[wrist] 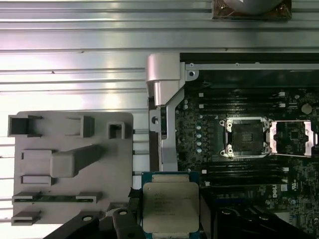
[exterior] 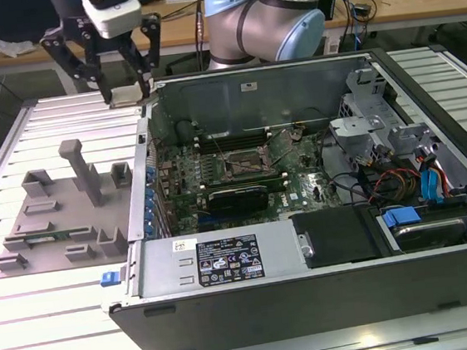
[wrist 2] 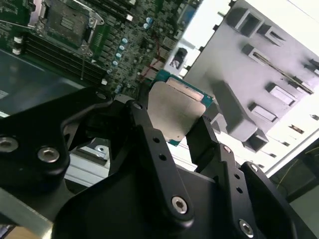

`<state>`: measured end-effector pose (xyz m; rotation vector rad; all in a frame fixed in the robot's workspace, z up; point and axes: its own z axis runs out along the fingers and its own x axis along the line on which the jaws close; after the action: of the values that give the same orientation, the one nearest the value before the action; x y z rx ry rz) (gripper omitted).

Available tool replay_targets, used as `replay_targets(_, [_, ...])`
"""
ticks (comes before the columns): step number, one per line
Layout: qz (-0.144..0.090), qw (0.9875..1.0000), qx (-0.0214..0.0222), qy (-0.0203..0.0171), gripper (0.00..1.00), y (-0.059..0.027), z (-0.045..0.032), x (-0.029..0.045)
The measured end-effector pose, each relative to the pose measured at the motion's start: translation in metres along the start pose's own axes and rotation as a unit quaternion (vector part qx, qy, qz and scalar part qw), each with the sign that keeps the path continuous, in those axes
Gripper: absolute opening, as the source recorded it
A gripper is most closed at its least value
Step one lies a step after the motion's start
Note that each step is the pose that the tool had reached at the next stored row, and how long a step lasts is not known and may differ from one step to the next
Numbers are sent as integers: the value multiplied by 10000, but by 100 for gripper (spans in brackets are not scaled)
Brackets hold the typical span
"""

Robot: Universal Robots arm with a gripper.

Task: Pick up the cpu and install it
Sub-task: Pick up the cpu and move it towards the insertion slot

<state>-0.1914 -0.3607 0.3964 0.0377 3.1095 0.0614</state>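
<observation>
The cpu (exterior: 129, 95) is a flat square chip with a silver top (wrist: 170, 203) and a greenish rim (wrist 2: 177, 107). My gripper (exterior: 129, 92) is shut on it, one black finger (wrist 2: 144, 124) on each side, holding it in the air. In the exterior view it hangs above the slatted table beside the far left corner of the open computer case (exterior: 226, 263), apart from the motherboard. The empty cpu socket (exterior: 245, 167) lies on the motherboard with its metal retaining frame (wrist: 294, 137) swung open; the socket (wrist: 247, 137) appears in both wrist views (wrist 2: 67, 22).
A grey plastic fixture plate (exterior: 54, 219) with upright blocks and slots lies on the table at the exterior view's left (wrist: 65, 159). Case walls (exterior: 259, 97), a drive cage (exterior: 377, 110), cables (exterior: 434, 179) and a power supply (exterior: 217, 260) surround the motherboard. The arm's body (exterior: 267, 21) stands behind the case.
</observation>
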Motion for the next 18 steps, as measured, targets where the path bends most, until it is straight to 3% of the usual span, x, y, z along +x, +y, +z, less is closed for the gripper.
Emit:
replay_targets(3, [-1,10000,0,0,55,2,3,-92])
replay_targets(6, [0,10000,0,0,55,6,8,-244])
replay_targets(18, [0,10000,0,0,55,15,21,-631])
